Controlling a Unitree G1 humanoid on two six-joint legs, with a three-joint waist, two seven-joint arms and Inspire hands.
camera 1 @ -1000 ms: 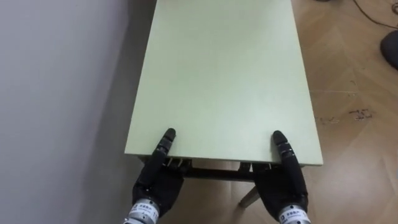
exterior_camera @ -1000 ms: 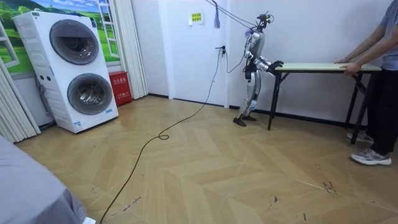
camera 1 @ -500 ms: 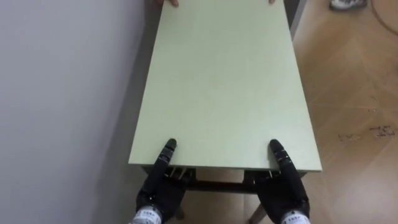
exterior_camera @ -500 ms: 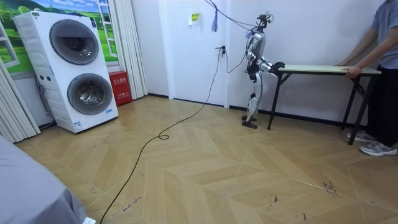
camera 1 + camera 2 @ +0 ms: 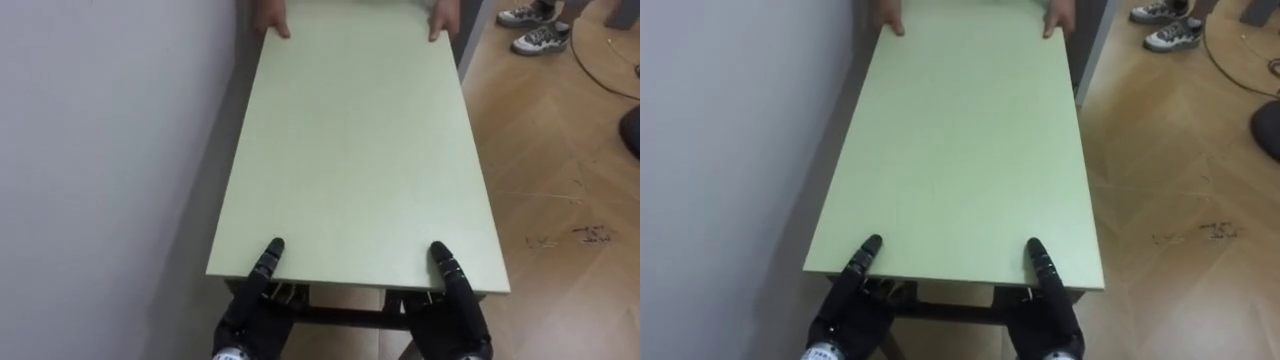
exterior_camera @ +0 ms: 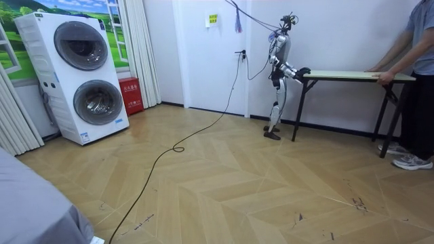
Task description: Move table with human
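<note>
Left hand point(image 5: 255, 300) and right hand point(image 5: 456, 300) lie over the near edge of the pale green rectangular surface point(image 5: 355, 150); grip beneath cannot be told.

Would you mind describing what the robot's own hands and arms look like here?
The left hand and the right hand are matte black and slim, built of short segments with small glinting metal parts between them. Each wrist has a silvery cuff with a small white tag. In the room view the arms look silvery grey.
</note>
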